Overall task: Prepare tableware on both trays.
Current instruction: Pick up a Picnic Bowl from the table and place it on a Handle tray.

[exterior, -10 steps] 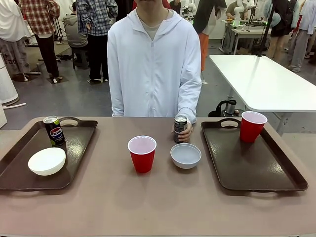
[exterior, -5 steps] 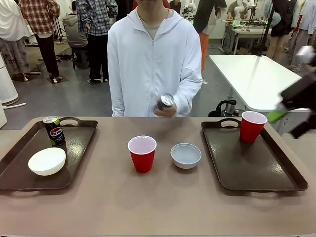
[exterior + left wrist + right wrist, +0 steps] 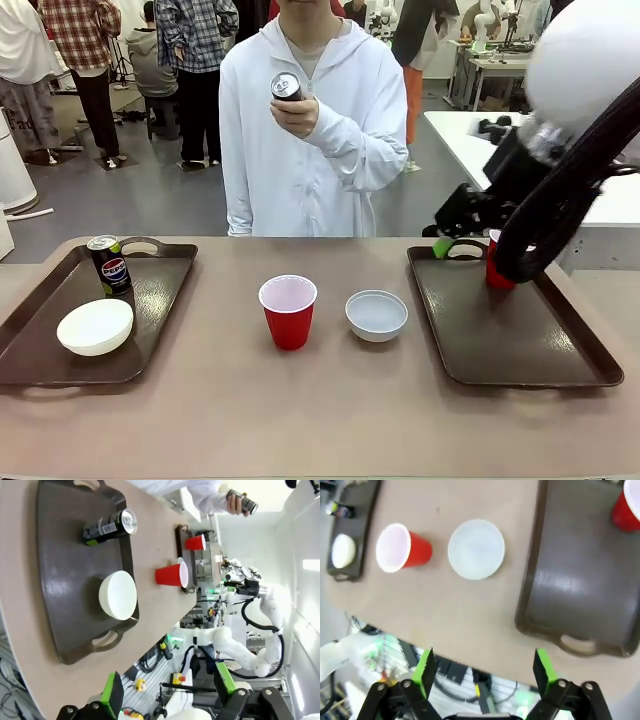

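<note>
Right gripper (image 3: 484, 667): jaws wide, empty; had swung in over right tray (image 3: 520, 340).
Left gripper (image 3: 169, 687): wide, empty, back from left tray (image 3: 160, 290).
Dark can (image 3: 286, 86): raised off table into person's hand (image 3: 297, 115), chest-high; likely handover.
Left tray: Pepsi can (image 3: 110, 265), white bowl (image 3: 95, 326).
Right tray: red cup (image 3: 496, 277), partly hidden.
Table (image 3: 200, 400): second red cup (image 3: 288, 311), second bowl (image 3: 376, 315) unplaced.

Pepsi logo, red-and-blue globe with wordmark, on the dark can (image 3: 110, 266), far end of the left tray (image 3: 160, 300)
</note>
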Motion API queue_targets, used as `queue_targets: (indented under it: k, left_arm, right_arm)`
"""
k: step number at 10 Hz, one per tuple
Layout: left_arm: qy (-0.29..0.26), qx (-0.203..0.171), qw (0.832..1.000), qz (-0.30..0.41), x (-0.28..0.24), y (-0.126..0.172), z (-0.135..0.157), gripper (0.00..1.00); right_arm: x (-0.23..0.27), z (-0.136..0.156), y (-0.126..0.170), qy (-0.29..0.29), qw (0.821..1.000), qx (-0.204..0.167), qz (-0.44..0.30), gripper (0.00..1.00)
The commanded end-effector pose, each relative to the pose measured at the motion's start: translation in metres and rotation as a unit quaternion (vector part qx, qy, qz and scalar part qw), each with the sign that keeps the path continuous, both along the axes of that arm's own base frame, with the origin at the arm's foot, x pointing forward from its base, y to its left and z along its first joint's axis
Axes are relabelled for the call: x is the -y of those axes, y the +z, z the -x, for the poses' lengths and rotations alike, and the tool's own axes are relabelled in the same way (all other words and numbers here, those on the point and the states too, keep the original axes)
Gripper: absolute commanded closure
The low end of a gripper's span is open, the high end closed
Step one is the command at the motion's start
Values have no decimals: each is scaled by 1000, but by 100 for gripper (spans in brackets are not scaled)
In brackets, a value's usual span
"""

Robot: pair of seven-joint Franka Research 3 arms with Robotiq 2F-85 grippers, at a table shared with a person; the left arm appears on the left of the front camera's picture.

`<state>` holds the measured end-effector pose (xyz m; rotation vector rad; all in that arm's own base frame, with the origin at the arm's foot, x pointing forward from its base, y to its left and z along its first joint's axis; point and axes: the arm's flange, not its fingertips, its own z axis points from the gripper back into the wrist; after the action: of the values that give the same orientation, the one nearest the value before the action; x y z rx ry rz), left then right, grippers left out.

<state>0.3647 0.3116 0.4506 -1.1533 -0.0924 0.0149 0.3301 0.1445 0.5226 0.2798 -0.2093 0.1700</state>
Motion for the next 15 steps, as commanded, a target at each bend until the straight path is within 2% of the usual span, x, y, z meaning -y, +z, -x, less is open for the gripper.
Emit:
queue_targets:
  k: [1, 2, 4, 6, 7, 8, 9, 10, 11, 12, 15]
  left_arm:
    - [-22, 14, 1000, -4, -3, 3, -5, 4]
    - [0, 0, 1000, 0, 0, 0, 0, 4]
    - [0, 0, 1000, 0, 0, 0, 0, 4]
    - [0, 0, 1000, 0, 0, 0, 0, 4]
    - [0, 0, 1000, 0, 0, 0, 0, 4]
    - [0, 0, 1000, 0, 0, 0, 0, 4]
    - [0, 0, 1000, 0, 0, 0, 0, 4]
    - [0, 0, 1000, 0, 0, 0, 0, 4]
    - [0, 0, 1000, 0, 0, 0, 0, 4]
    - [0, 0, 1000, 0, 0, 0, 0, 4]
    - [0, 0, 1000, 0, 0, 0, 0, 4]
  right_arm:
    - [16, 7, 6, -1, 1000, -18, -14, 0]
    - [16, 7, 6, -1, 1000, -18, -14, 0]
    - [4, 1, 2, 5, 1000, -4, -6, 0]
    - [-7, -21, -24, 2, 1000, -1, 25, 0]
    - [-16, -31, -41, 11, 998, -15, 52, 0]
    - [-17, -20, -40, 21, 997, -46, 53, 0]
    - [3, 22, -10, 35, 990, -106, 90, 0]
    - [30, 68, 20, 33, 985, -124, 120, 0]
    - [47, 99, 34, 21, 980, -128, 153, 0]
    - [55, 102, 35, 5, 980, -123, 159, 0]
    - [52, 92, 18, 22, 982, -131, 134, 0]
